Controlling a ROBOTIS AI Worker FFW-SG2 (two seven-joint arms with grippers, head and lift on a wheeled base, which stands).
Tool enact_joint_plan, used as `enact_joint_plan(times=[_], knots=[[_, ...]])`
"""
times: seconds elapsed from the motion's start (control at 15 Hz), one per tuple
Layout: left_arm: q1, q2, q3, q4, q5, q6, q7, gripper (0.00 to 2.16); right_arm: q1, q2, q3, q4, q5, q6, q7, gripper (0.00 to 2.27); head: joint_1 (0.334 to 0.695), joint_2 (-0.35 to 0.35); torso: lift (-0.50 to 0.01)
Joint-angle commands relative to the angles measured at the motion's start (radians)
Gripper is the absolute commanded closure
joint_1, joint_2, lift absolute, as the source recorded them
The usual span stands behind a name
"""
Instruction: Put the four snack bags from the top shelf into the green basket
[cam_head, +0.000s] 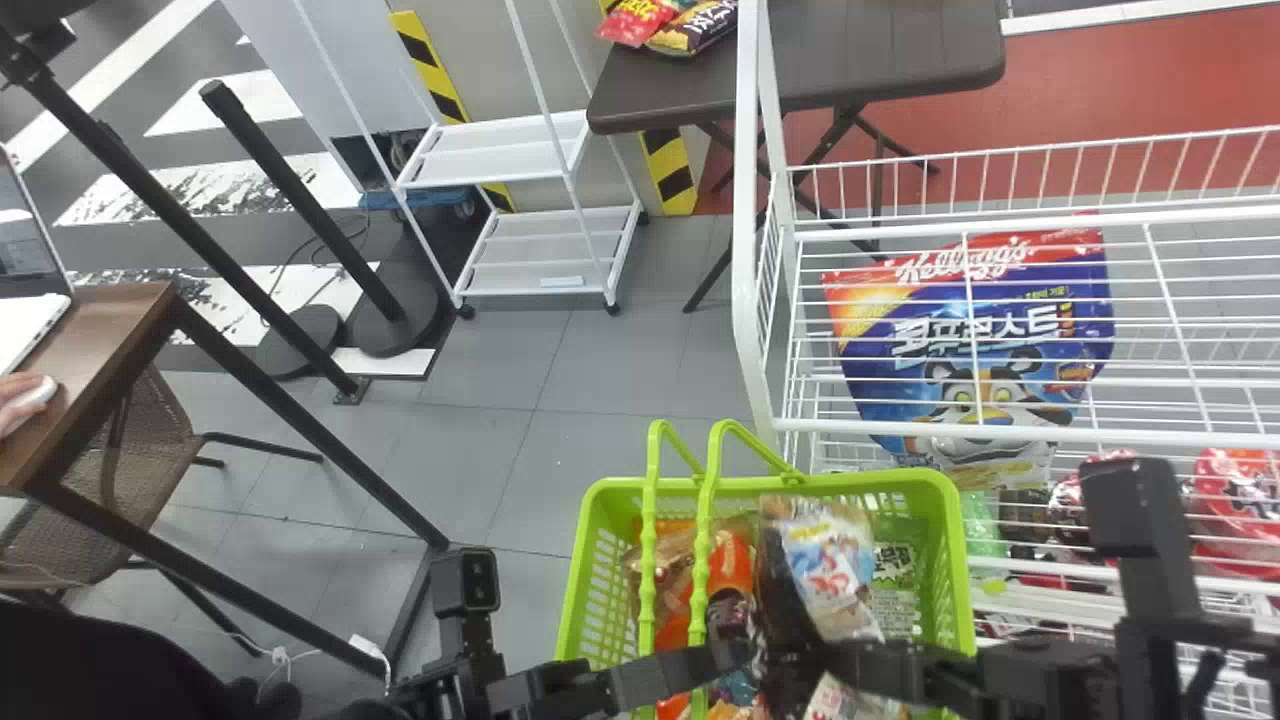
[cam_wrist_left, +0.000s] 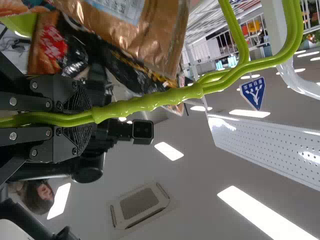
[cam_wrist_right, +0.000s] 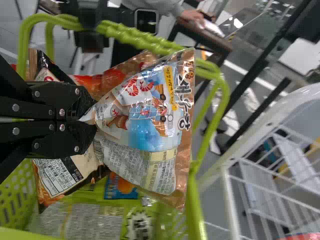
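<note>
In the head view my left gripper (cam_head: 738, 657) is at the green basket (cam_head: 860, 483); in the left wrist view the left gripper (cam_wrist_left: 82, 117) is shut on the basket handle (cam_wrist_left: 145, 102). From the right comes my right gripper (cam_head: 815, 657), over the basket. The right gripper (cam_wrist_right: 90, 121) is shut on one end of a brown and white snack bag (cam_wrist_right: 150, 115), which also shows in the head view as a snack bag (cam_head: 825, 565) above the basket's contents. Under it lie several bags, among them a green snack bag (cam_wrist_right: 90, 217) and an orange-red bag (cam_head: 730, 565).
A white wire shelf rack (cam_head: 940, 432) stands on the right, with a large blue and red cereal bag (cam_head: 975, 340) in it and red packages (cam_head: 1240, 500) lower down. Beyond stand a dark folding table (cam_head: 690, 95) with snack bags and a white cart (cam_head: 520, 165). A brown desk (cam_head: 95, 330) is at the left.
</note>
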Motion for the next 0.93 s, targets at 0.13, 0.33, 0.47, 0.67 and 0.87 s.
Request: enact_joint_plan(times=[0.13, 0.33, 0.47, 0.67, 0.87], knots=[[-0.002, 0.0, -0.002, 0.003, 0.0, 0.0, -0.01, 2.15, -0.024, -0.011, -0.023, -0.016, -0.007, 0.094, 0.016, 0.0, 0.695, 0.35, 0.0], [-0.002, 0.0, -0.002, 0.003, -0.001, 0.0, -0.01, 2.15, -0.013, -0.012, -0.095, -0.108, -0.006, 0.098, 0.027, 0.03, 0.695, 0.35, 0.0], [-0.002, 0.0, -0.002, 0.003, -0.001, 0.0, -0.01, 2.15, -0.011, -0.012, -0.19, -0.116, -0.079, 0.131, 0.047, 0.03, 0.695, 0.35, 0.0], [-0.002, 0.0, -0.002, 0.003, -0.001, 0.0, -0.01, 2.15, 0.03, -0.011, -0.274, -0.178, 0.053, -0.053, 0.055, 0.03, 0.695, 0.35, 0.0], [-0.002, 0.0, -0.002, 0.003, -0.001, 0.0, -0.01, 2.15, 0.142, 0.0, -0.208, -0.126, 0.444, -0.611, 0.001, 0.03, 0.695, 0.176, 0.0]])
